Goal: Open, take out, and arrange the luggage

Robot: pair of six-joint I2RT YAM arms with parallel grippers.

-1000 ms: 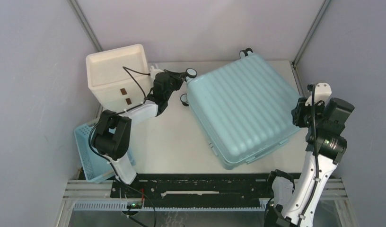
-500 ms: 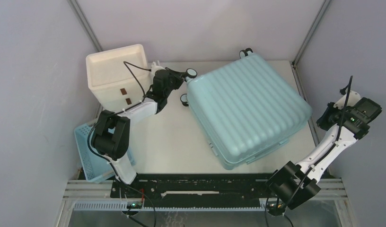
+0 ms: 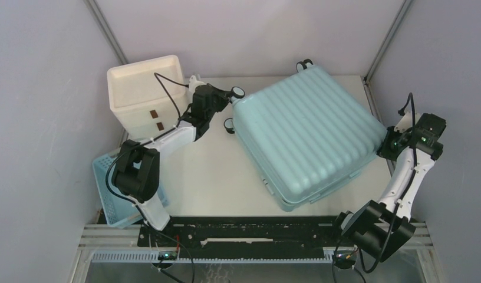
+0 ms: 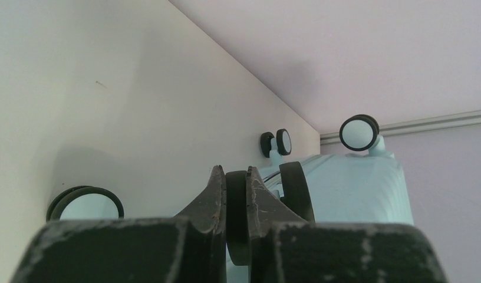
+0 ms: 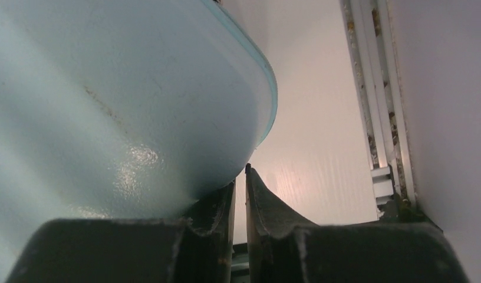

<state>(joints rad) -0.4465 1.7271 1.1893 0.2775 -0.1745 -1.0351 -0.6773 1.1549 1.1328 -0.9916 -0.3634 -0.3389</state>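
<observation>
Black rubber was pinched in the left jaws: the clamped wheel [image 4: 236, 227] of the luggage [image 3: 306, 132] was held by its rim, with the jaws drawn in almost fully around it. The right jaws were brought nearly together, leaving only a sliver of gap, and nothing was gripped between them. They were tucked beneath the rounded right corner of the pale blue shell, which overhung them in the right wrist view.

Just beyond the left jaws, a lower wheel [image 4: 85, 206] was seen near the bench [image 3: 208, 171], and 2 far wheels [image 4: 359, 132] were seen at the other end of the same wheeled edge.

The luggage was laid flat on the right half of the bench, ribbed face up and turned at an angle, and its lid was not yet swung open. Its long axis was judged to run from the wheeled end at the far left to the plain end at the near right. The case therefore lay to the right of the left jaws and to the left of the right jaws, with 1 arm at each of 2 opposite corners.

The lift was judged to depend on that right corner, where the right arm was the nearer. The wheeled end could meanwhile be steadied from the left.
</observation>
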